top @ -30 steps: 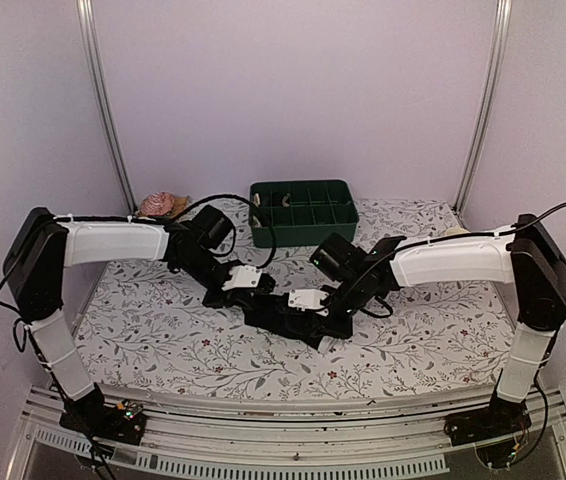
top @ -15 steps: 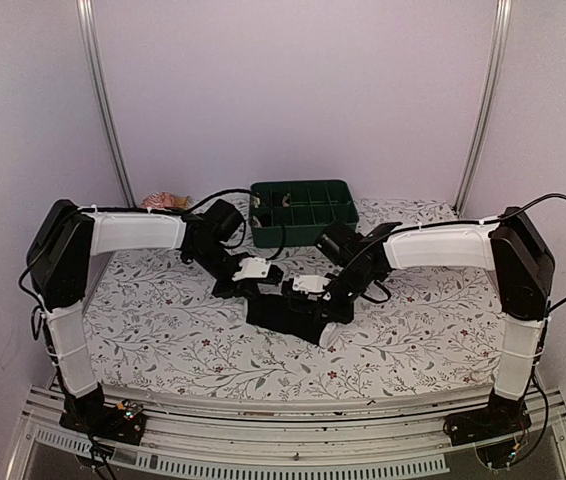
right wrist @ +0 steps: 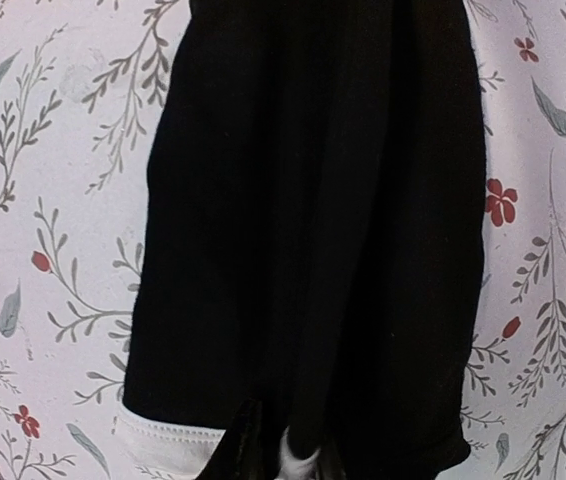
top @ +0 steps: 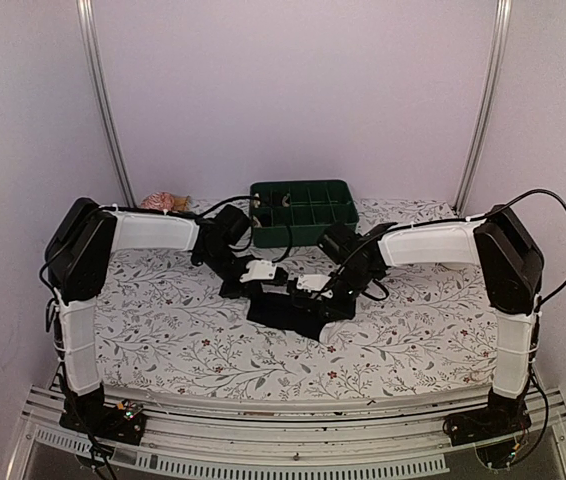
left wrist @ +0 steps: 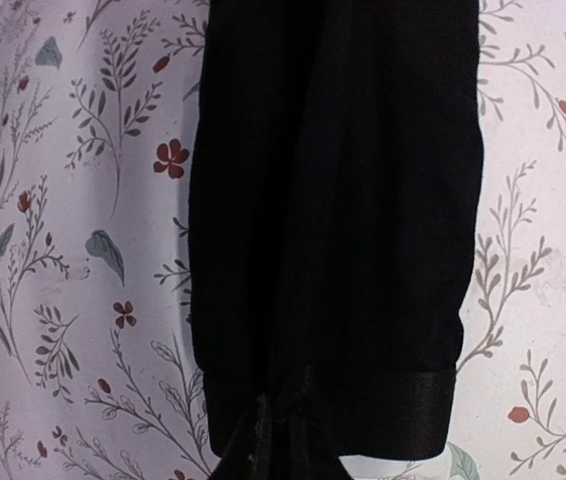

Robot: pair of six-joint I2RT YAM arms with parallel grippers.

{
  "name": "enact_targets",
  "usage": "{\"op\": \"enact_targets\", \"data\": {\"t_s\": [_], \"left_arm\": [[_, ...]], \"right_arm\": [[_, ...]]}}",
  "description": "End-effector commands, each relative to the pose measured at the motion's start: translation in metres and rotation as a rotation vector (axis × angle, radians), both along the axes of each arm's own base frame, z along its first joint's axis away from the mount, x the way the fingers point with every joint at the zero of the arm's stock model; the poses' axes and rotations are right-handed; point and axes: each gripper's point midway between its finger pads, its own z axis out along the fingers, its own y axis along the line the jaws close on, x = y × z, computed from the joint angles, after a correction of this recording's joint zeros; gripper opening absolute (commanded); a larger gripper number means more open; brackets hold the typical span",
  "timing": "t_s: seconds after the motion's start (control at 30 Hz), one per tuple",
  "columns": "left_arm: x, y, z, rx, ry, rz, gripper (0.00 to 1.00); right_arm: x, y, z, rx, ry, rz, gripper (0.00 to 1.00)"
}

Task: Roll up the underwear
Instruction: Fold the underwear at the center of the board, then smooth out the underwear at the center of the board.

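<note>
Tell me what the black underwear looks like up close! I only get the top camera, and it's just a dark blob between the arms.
Observer: On the left wrist camera the underwear has a shiny black band across its lower end.
Operator: Is it all black?
Observer: No. The right wrist camera shows a white band peeking out at the fabric's lower left corner.
Operator: Is it lying flat?
Observer: Not quite. Long folds run down it and gather at the bottom middle of both wrist pictures.

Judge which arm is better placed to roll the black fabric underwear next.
Left, probably: the left gripper is opening at the shiny hem of the black fabric underwear. The right gripper has an unclear hold on it.
</note>
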Motion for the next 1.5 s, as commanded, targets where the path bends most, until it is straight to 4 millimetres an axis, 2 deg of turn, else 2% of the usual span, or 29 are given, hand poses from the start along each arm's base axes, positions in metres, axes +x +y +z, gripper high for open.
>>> {"op": "enact_targets", "data": {"t_s": [0.0,0.1,0.2,0.23,0.3,0.37,0.4,0.43,0.57,0.67,0.73,0.77,0.83,0.93,1.0,1.07,1.2,1.47], "left_arm": [[0.022,0.008,-0.001,0.020,-0.052,0.060,0.19],[0.029,0.008,0.002,0.008,-0.078,0.082,0.28],[0.034,0.008,0.011,-0.019,-0.100,0.104,0.34],[0.036,0.007,0.016,-0.030,-0.111,0.118,0.42],[0.042,0.006,0.026,-0.054,-0.144,0.145,0.46],[0.050,0.005,0.035,-0.079,-0.182,0.183,0.54],[0.053,0.005,0.036,-0.085,-0.192,0.201,0.55],[0.057,0.005,0.055,-0.117,-0.230,0.220,0.55],[0.064,0.005,0.082,-0.178,-0.297,0.271,0.59],[0.070,0.008,0.097,-0.206,-0.351,0.316,0.61],[0.067,0.009,0.103,-0.216,-0.351,0.319,0.60],[0.062,0.008,0.104,-0.219,-0.335,0.309,0.56],[0.045,0.004,0.101,-0.226,-0.282,0.268,0.46],[0.020,-0.002,0.084,-0.209,-0.227,0.205,0.30],[0.003,-0.005,0.064,-0.174,-0.193,0.172,0.19],[-0.007,-0.010,0.049,-0.152,-0.160,0.153,0.10],[-0.008,-0.013,0.024,-0.112,-0.116,0.172,0.05],[-0.012,-0.013,-0.002,-0.069,-0.077,0.172,0.05]], "right_arm": [[0.031,-0.014,-0.004,-0.060,-0.091,-0.082,0.26],[0.040,-0.015,0.000,-0.060,-0.136,-0.109,0.32],[0.046,-0.016,0.008,-0.051,-0.173,-0.131,0.33],[0.050,-0.017,0.012,-0.050,-0.195,-0.148,0.34],[0.058,-0.021,0.018,-0.063,-0.241,-0.182,0.34],[0.066,-0.025,0.025,-0.071,-0.282,-0.228,0.35],[0.067,-0.026,0.028,-0.068,-0.291,-0.247,0.36],[0.068,-0.026,0.033,-0.058,-0.303,-0.257,0.36],[0.071,-0.032,0.049,-0.028,-0.356,-0.323,0.47],[0.072,-0.037,0.058,-0.028,-0.392,-0.360,0.50],[0.076,-0.042,0.066,-0.032,-0.415,-0.410,0.50],[0.077,-0.044,0.070,-0.025,-0.425,-0.428,0.48],[0.075,-0.040,0.083,0.033,-0.425,-0.452,0.42],[0.064,-0.024,0.089,0.154,-0.368,-0.423,0.24],[0.054,-0.010,0.089,0.242,-0.314,-0.386,0.17],[0.043,-0.007,0.073,0.262,-0.258,-0.375,0.12],[0.034,0.002,0.048,0.270,-0.170,-0.359,0.08],[0.031,0.000,-0.003,0.191,-0.089,-0.376,0.06]]}}
